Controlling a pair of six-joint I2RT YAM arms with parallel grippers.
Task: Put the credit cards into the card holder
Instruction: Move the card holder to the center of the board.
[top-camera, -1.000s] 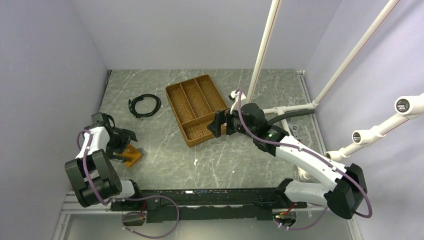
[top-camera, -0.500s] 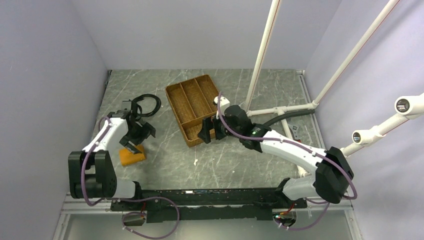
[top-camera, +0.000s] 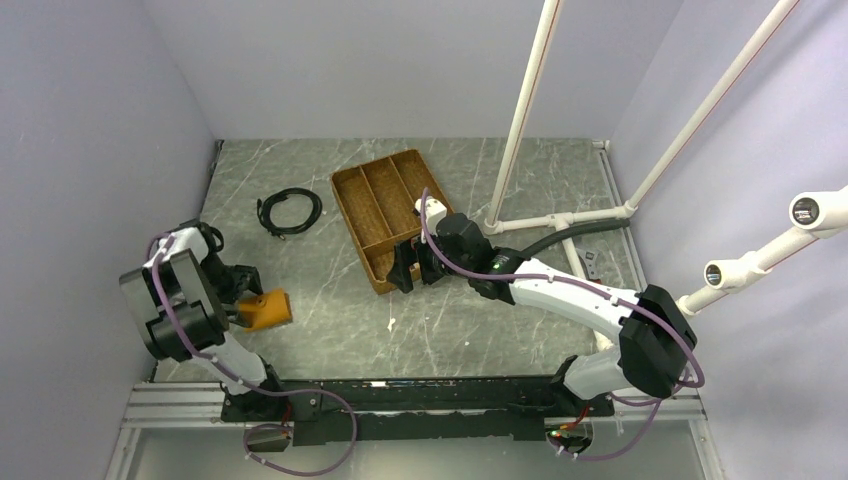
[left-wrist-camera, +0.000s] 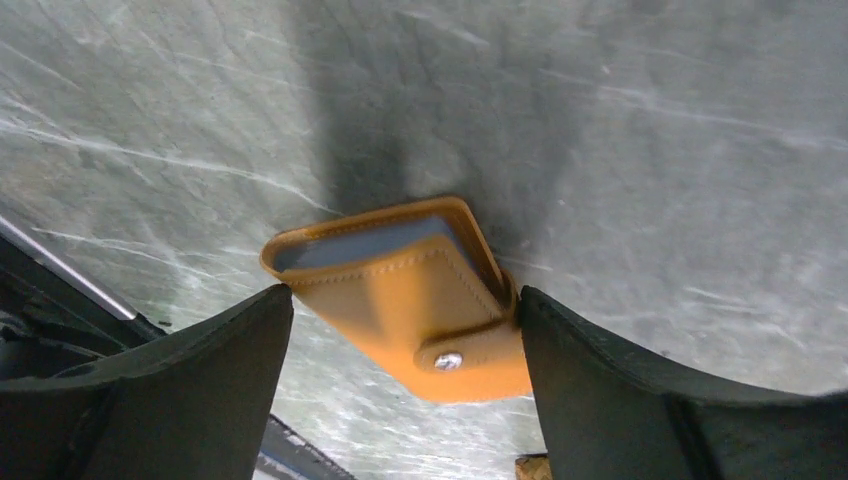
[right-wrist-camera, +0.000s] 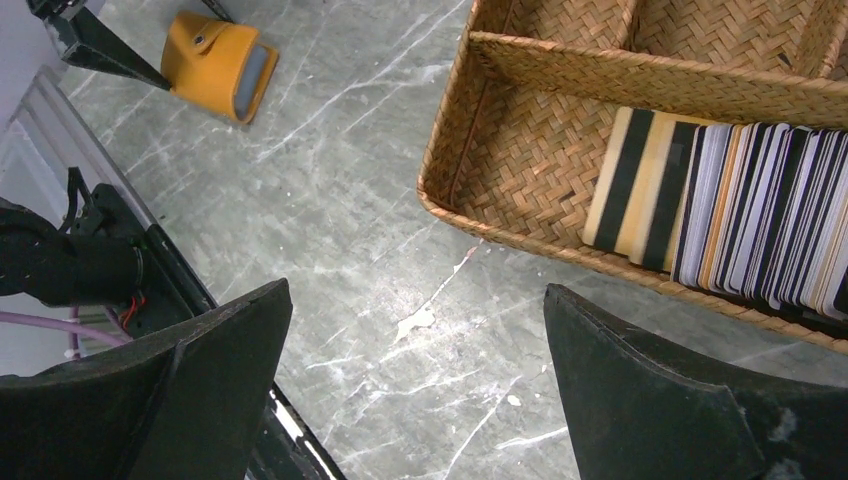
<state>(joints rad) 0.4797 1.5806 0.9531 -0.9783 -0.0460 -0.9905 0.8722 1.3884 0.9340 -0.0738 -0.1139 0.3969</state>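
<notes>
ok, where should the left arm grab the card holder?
Probably across its two long edges, mid-body, from straight above. The card holder lies on the table with the snap tab over one side edge and the open blue-grey mouth at one end, the side edges parallel. The left gripper straddles those edges, jaws open.

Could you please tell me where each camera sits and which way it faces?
Top external: above and behind the bases, looking down on the grey marble table, left arm and right arm.
Left wrist: on the left arm, looking down at the orange leather card holder, flanked by the left gripper.
Right wrist: on the right arm, looking down past the right gripper at the woven wicker tray holding plastic cards.
All show the card holder.
</notes>
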